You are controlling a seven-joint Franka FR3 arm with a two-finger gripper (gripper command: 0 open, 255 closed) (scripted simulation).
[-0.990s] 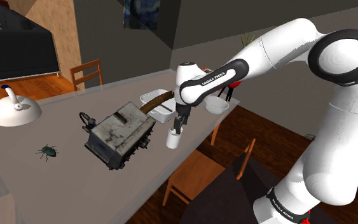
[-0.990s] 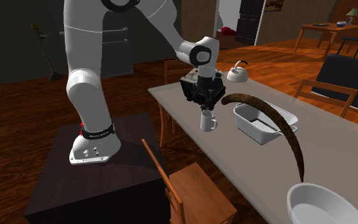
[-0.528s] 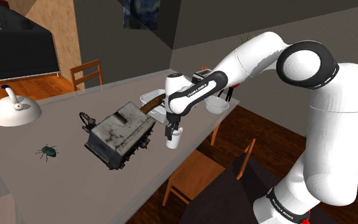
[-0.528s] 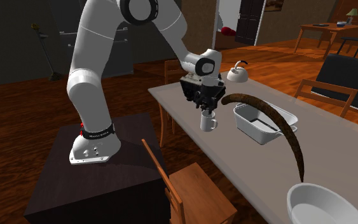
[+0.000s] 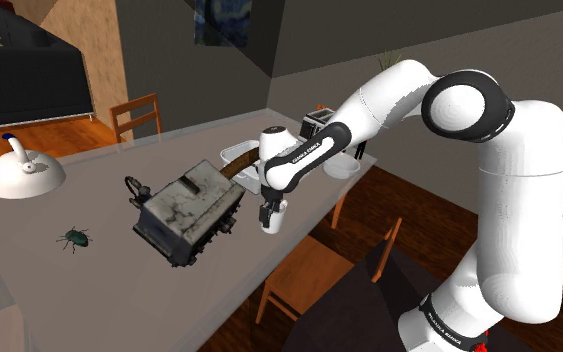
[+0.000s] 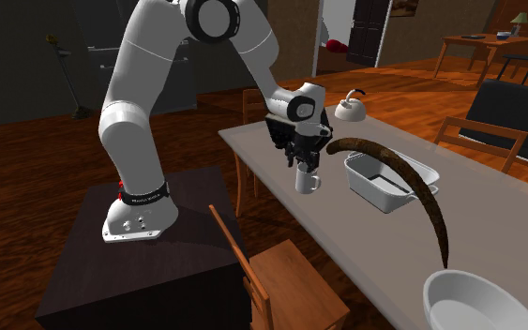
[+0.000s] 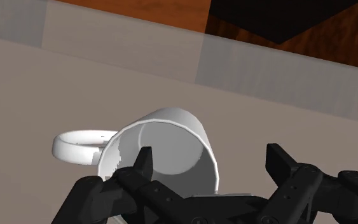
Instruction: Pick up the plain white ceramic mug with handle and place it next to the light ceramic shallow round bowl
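Worktop (image 5: 99, 230): long, pale grey, wooden chairs along its sides.

Arm (image 5: 389, 95): rises from the stand at the shoulder view's lower right, elbow high, then the forearm slopes down and to that view's left. The wrist is bent so the hand points almost straight down over the worktop's near edge.

Bowl (image 6: 473, 302): light and shallow, at the second exterior view's lower right, well apart from the mug.

End effector (image 5: 271, 208): right over the mug, jaws wide. In the wrist view, one of the fingers (image 7: 144, 164) sits over the mug's mouth and the other stands clear outside its wall. Nothing is clasped.

Mug (image 5: 271, 220): plain white, upright on the worktop close to the edge, handle out to one side.
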